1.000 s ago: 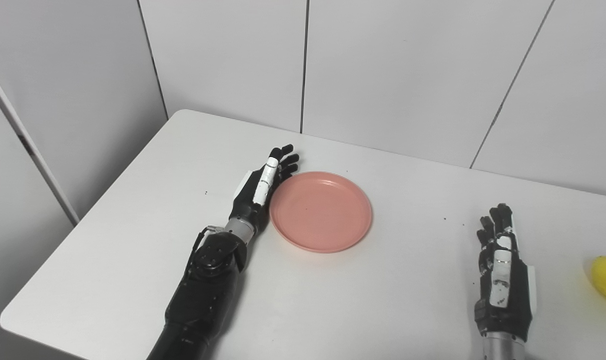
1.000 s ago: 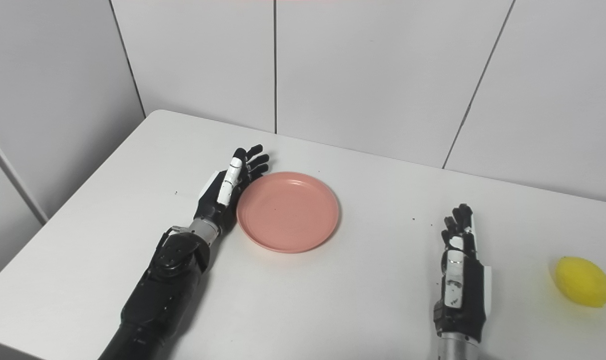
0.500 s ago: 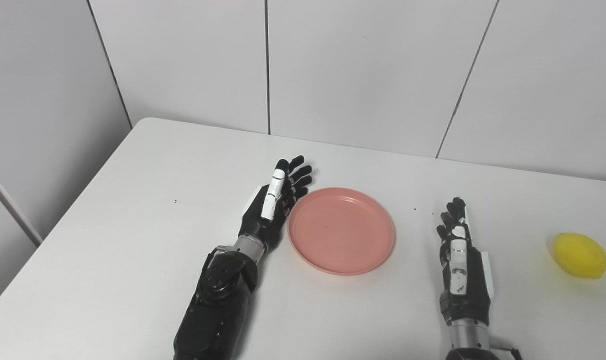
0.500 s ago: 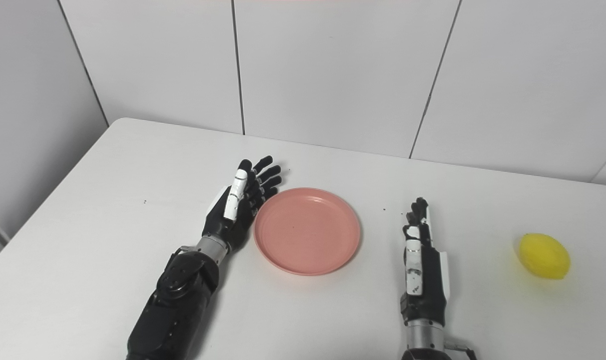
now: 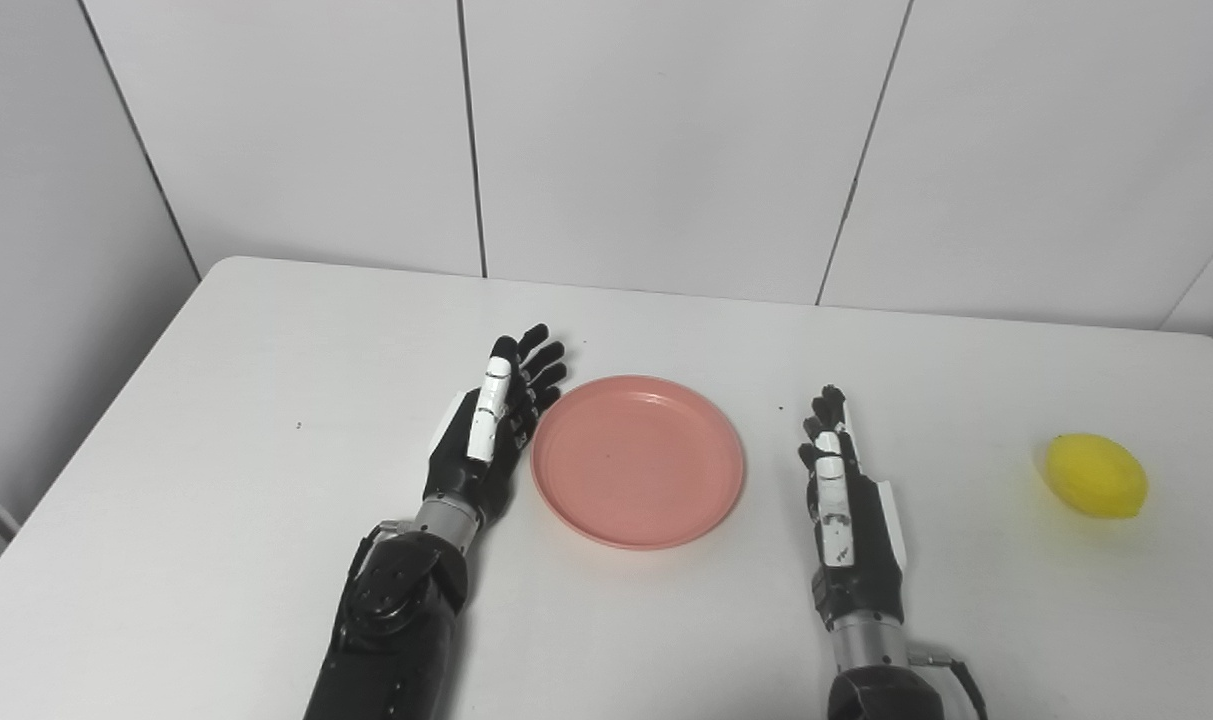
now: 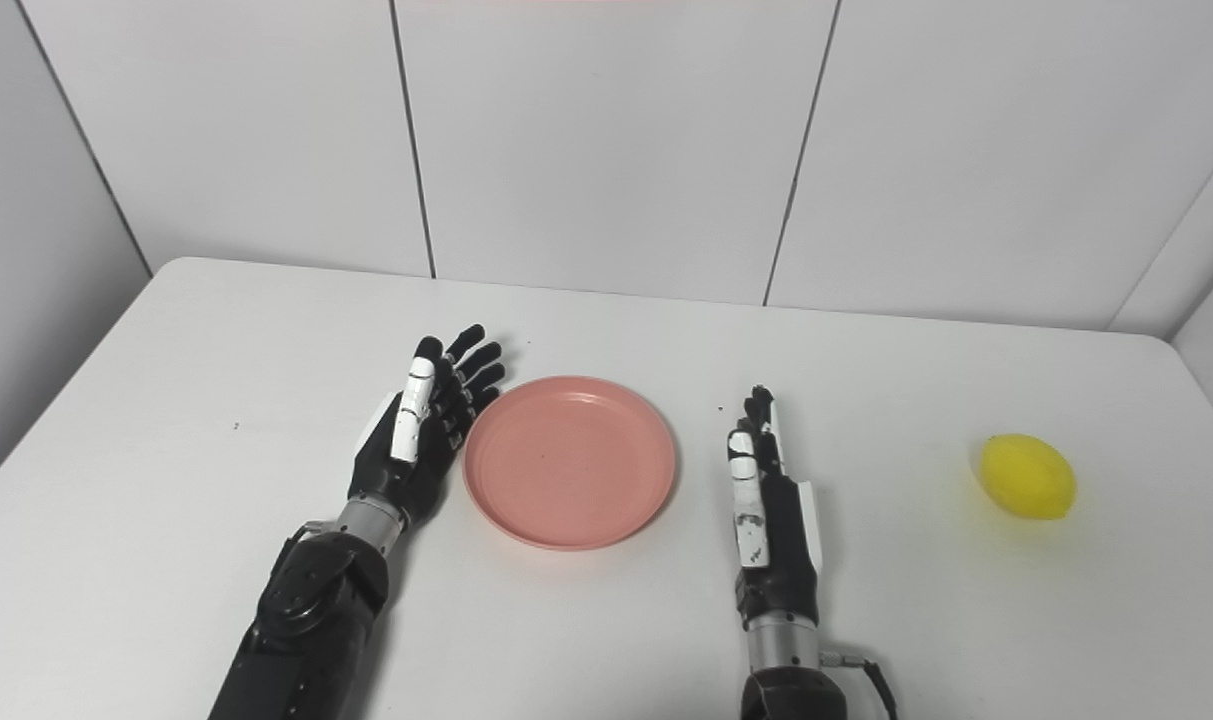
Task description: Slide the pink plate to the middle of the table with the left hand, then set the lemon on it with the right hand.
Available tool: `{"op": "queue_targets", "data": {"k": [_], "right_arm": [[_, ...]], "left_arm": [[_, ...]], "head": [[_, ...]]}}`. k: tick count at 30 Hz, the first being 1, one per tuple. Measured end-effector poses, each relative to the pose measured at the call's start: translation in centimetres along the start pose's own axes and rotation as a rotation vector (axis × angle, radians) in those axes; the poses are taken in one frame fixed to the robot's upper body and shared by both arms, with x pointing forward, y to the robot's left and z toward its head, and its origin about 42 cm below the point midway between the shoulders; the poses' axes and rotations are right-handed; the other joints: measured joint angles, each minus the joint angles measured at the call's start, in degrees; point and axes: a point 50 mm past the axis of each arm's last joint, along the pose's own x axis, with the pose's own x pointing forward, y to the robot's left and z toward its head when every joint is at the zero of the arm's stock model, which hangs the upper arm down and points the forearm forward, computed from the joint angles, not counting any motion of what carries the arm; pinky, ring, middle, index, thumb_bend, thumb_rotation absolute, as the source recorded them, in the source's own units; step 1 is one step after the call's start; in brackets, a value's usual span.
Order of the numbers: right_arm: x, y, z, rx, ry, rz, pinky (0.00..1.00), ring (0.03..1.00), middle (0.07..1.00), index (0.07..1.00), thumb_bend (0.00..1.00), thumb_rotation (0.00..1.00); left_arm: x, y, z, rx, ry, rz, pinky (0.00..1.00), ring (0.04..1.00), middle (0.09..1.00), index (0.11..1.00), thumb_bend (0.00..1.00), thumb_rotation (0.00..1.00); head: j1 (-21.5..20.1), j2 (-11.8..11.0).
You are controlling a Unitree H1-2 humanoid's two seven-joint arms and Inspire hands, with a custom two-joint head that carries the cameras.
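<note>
The pink plate (image 5: 637, 461) lies flat near the middle of the white table (image 5: 216, 400), with nothing on it. My left hand (image 5: 490, 435) stands on edge just beside its left rim, fingers stretched out and a little fanned, holding nothing; whether it touches the rim I cannot tell. My right hand (image 5: 847, 505) rests near the plate's right side, apart from it, fingers straight and empty. The lemon (image 5: 1097, 475) sits well off to the right, far from both hands.

Smooth, matt pink plastic plate (image 5: 638, 462) on a smooth white matt table (image 5: 266, 400). Lemon (image 5: 1096, 476) has a dull, finely textured yellow skin. Both hands are black and white hard plastic.
</note>
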Motion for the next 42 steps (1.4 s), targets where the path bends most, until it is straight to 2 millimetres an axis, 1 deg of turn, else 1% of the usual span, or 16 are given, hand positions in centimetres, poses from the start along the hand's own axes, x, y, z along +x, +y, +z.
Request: {"op": "queue_targets", "data": {"k": [4, 10, 11, 14, 20, 21, 24, 29, 32, 36, 42], "right_arm": [[0.1, 0.0, 0.3, -0.01, -0.003, -0.004, 1.0, 1.0, 1.0, 1.0, 0.7, 1.0], [0.3, 0.4, 0.6, -0.012, -0.005, -0.006, 1.0, 1.0, 1.0, 1.0, 0.7, 1.0], [0.4, 0.4, 0.6, -0.012, -0.006, -0.006, 1.0, 1.0, 1.0, 1.0, 0.7, 1.0], [0.4, 0.4, 0.6, -0.008, -0.007, -0.008, 1.0, 1.0, 1.0, 1.0, 0.7, 1.0], [0.4, 0.5, 0.6, 0.002, -0.007, -0.011, 1.0, 1.0, 1.0, 0.999, 0.71, 1.0], [0.4, 0.5, 0.6, 0.002, -0.007, -0.013, 1.0, 1.0, 1.0, 0.998, 0.7, 1.0], [0.4, 0.5, 0.6, 0.003, -0.007, -0.023, 1.0, 1.0, 1.0, 0.997, 0.7, 1.0], [0.4, 0.4, 0.6, 0.005, -0.007, -0.029, 1.0, 1.0, 1.0, 0.993, 0.71, 1.0], [0.4, 0.4, 0.6, 0.007, -0.006, -0.034, 1.0, 1.0, 0.998, 0.99, 0.7, 1.0], [0.4, 0.4, 0.6, 0.009, -0.007, -0.041, 1.0, 1.0, 0.998, 0.99, 0.71, 1.0], [0.4, 0.4, 0.7, 0.009, -0.007, -0.044, 1.0, 1.0, 0.997, 0.989, 0.71, 1.0]], "left_arm": [[-0.3, 0.1, 0.0, 0.011, 0.0, 0.001, 0.94, 0.934, 0.927, 0.922, 0.58, 1.0], [-0.7, -0.1, -0.2, 0.034, -0.004, -0.004, 0.95, 0.936, 0.93, 0.929, 0.57, 1.0], [-0.7, -0.1, -0.2, 0.039, -0.005, -0.004, 0.93, 0.927, 0.924, 0.921, 0.56, 1.0], [-1.0, -0.5, -0.5, 0.046, -0.014, -0.01, 0.94, 0.937, 0.934, 0.932, 0.56, 1.0], [-1.5, -2.1, -0.9, 0.069, -0.007, -0.056, 0.97, 0.949, 0.947, 0.95, 0.53, 1.0], [-1.5, -2.3, -0.9, 0.07, -0.003, -0.062, 0.97, 0.956, 0.952, 0.955, 0.56, 1.0], [-1.6, -2.8, -1.1, 0.085, 0.003, -0.086, 0.98, 0.961, 0.955, 0.959, 0.59, 1.0], [-2.0, -3.3, -1.2, 0.089, 0.004, -0.102, 0.98, 0.962, 0.955, 0.962, 0.56, 1.0], [-2.5, -3.7, -1.3, 0.093, 0.004, -0.115, 1.0, 0.977, 0.968, 0.976, 0.57, 1.0], [-2.5, -4.2, -1.5, 0.108, 0.008, -0.133, 1.0, 0.988, 0.979, 0.986, 0.58, 1.0], [-2.6, -4.5, -1.6, 0.112, 0.009, -0.145, 1.0, 0.986, 0.976, 0.981, 0.59, 1.0]], "head": [[-1.8, 0.4], [-2.5, 0.7], [-2.7, 0.8], [-2.8, 0.8], [-3.0, 0.8], [-3.0, 0.9], [-3.1, 0.8], [-3.3, 1.1], [-3.5, 1.1], [-3.5, 1.2], [-3.6, 1.3]]}}
